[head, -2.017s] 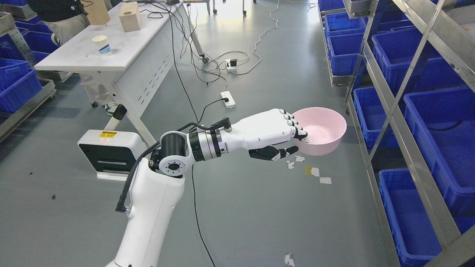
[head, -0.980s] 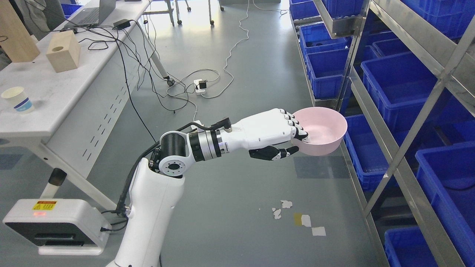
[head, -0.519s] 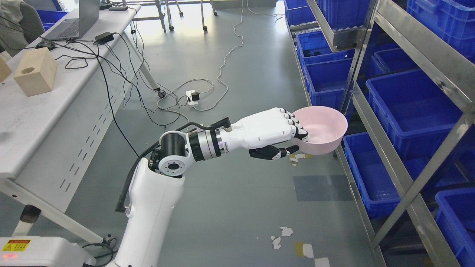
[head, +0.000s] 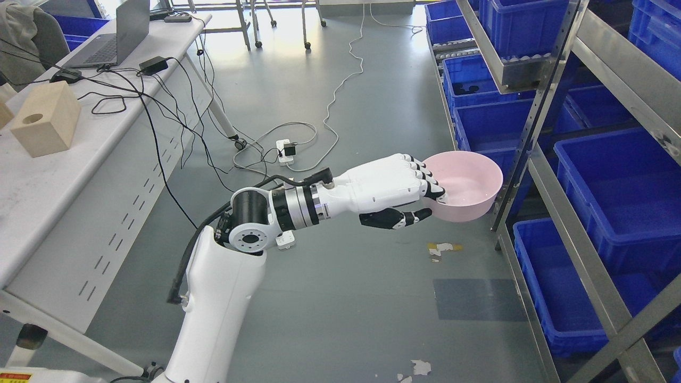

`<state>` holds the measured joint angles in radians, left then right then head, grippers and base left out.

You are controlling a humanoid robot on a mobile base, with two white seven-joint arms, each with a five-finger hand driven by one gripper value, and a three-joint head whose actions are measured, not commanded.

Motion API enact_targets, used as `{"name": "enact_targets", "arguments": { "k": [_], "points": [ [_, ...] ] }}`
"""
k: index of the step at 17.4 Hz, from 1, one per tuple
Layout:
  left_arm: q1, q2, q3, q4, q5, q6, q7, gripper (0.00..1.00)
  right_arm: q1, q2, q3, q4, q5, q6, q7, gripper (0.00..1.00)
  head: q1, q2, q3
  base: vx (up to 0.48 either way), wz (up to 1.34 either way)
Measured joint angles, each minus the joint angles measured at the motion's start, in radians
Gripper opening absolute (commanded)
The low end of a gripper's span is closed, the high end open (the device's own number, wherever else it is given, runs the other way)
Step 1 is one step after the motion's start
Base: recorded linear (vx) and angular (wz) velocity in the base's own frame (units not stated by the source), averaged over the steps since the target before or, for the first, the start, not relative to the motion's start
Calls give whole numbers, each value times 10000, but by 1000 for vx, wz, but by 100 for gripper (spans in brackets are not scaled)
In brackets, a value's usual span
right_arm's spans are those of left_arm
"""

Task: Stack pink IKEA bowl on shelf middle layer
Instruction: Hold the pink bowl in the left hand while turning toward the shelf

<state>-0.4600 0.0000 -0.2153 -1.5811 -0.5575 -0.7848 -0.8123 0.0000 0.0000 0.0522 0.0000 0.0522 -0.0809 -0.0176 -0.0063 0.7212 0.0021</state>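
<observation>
A: What is the left hand doing?

B: It is grasping the pink bowl by its near rim, fingers hooked over the edge and into the hollow, thumb pressed under the outside wall. The bowl sits upright at the hand's 3 o'clock, held in the air over the floor.

A: Has the grip changed from half a second ago?

B: No. Hand, arm and bowl sit in nearly the same spot of the picture, with the same hold. What has shifted is everything behind them, so the camera has moved, not the things.

A: How so?

B: The shelf upright that met the bowl's rim at its 2 o'clock now stands just beside the bowl's right rim, at 3 o'clock. The blue bins fill the shelf at 3 and 4 o'clock. The scraps of tape on the floor, right under the bowl before, now lie a little lower beneath it at 6 o'clock.

A: And on the left side?

B: The table runs along 9 to 10 o'clock. The wooden block lies lower in the picture than before, and the laptop at 11 o'clock shows more fully. The power strip and its cables lie on the floor at 12 o'clock from the forearm.

A: The right hand?

B: Out of view.
</observation>
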Motion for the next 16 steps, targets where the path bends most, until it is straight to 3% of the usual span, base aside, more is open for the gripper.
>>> {"name": "enact_targets", "arguments": {
  "k": [10,16],
  "points": [
    [-15,0,-140,-58,152,0,4,1,0,0,0,0,0,0,0,100,0,0,0,92,-29],
    [-47,0,-227,-87,311,0,3,1,1,0,0,0,0,0,0,100,0,0,0,32,-488]
  ]
}}
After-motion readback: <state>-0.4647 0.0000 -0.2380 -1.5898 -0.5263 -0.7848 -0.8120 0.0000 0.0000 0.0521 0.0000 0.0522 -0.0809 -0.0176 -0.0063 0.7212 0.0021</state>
